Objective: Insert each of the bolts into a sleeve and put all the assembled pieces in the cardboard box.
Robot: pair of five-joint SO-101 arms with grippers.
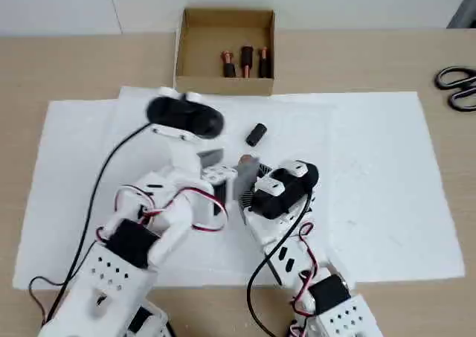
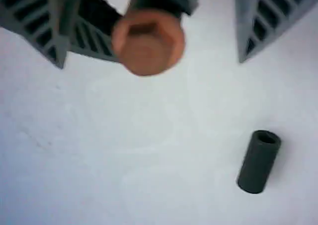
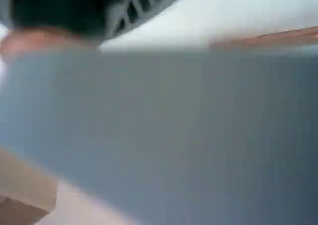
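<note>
Copper bolt (image 2: 148, 42) hangs between the left end effector's (image 2: 151, 60) spread fingers (image 2: 44, 21); the right end effector's (image 1: 248, 175) grip cannot be told; a sleeve (image 2: 258, 160) lies on paper (image 2: 124, 160).

White left arm (image 1: 160, 229) and right arm (image 1: 297, 262) carry black motors (image 1: 132, 242) and red-white cables (image 1: 197, 196). The bases (image 1: 111, 276) at six o'clock look perforated.

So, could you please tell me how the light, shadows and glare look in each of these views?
High view: even, soft light with no glare, and only faint shadows on the white sheet. Left wrist view: the same flat light; the sleeve throws just a faint shadow on the sheet around it. Right wrist view: a grey surface close to the lens hides the scene, so shadows cannot be judged.
</note>
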